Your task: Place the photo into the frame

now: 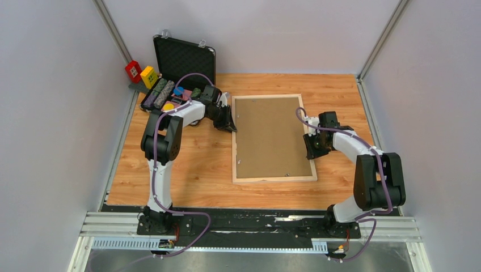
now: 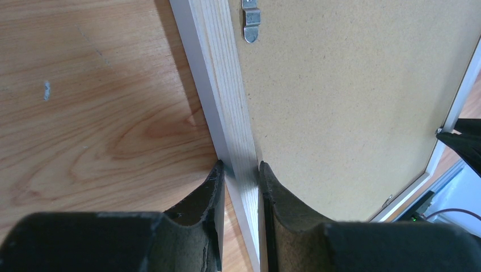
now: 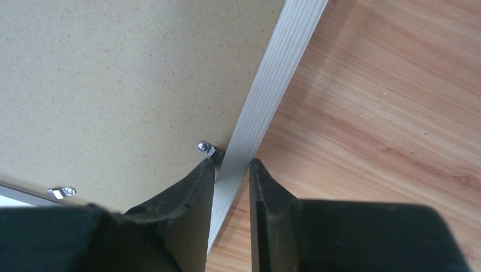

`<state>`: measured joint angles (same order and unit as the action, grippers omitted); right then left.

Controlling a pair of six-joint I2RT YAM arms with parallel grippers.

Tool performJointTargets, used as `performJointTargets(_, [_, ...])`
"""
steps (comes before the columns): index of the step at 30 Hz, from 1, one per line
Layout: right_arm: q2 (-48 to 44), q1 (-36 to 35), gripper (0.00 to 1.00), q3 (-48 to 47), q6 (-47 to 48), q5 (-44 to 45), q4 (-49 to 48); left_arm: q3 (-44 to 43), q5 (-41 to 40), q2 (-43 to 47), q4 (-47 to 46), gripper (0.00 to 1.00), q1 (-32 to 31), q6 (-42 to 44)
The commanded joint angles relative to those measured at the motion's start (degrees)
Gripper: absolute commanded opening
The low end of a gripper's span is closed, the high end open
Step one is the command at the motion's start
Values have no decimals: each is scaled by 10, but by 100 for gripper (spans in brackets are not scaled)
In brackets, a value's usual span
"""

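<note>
Top external: frame (image 1: 275, 179) lay back-up at centre of tabletop (image 1: 187, 164), backing board (image 1: 269, 136) in it. Left fingers (image 2: 211, 195) gripped left rail; right fingers (image 3: 195, 190) stood part open astride right rail.

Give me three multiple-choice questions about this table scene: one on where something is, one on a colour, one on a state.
1. Where on the table is the black case?
A. far left corner
B. near right corner
C. middle of the near edge

2. What colour is the board inside the frame?
A. white
B. brown
C. blue

3. What is the left gripper doing?
A. hanging open over the case
B. resting on bare table
C. clamped on the frame's left rail

Answers:
1 A, the overhead view shows it standing open at the far left.
2 B, plain brown fills the frame.
3 C, its fingers pinch the rail from both sides.
</note>
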<state>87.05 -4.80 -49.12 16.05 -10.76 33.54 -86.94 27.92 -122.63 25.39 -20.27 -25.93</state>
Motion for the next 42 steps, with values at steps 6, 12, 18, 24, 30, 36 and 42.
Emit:
performJointTargets(6, [11, -5, 16, -39, 39, -3, -30, 16, 18, 15, 16, 0, -9, 13])
performJointTargets(12, [-3, -4, 40, -48, 16, -15, -24, 17, 17, 17, 16, 0, -9, 14])
performJointTargets(18, [-24, -4, 57, -66, -7, -26, -12, 21, 18, 20, 13, 0, -9, 11])
performJointTargets(24, [19, -3, 55, -100, -27, -4, -17, 31, 21, 29, 6, 0, -9, 8])
performJointTargets(30, [90, 5, 52, -162, -55, -1, -26, 33, 49, 31, 7, 0, -9, 22])
performJointTargets(36, [160, 25, 49, -223, -82, -14, -31, 39, 58, 34, 9, 0, -10, 37])
performJointTargets(42, [207, 35, 44, -246, -95, -23, -39, 48, 64, 36, 1, 0, -11, 34])
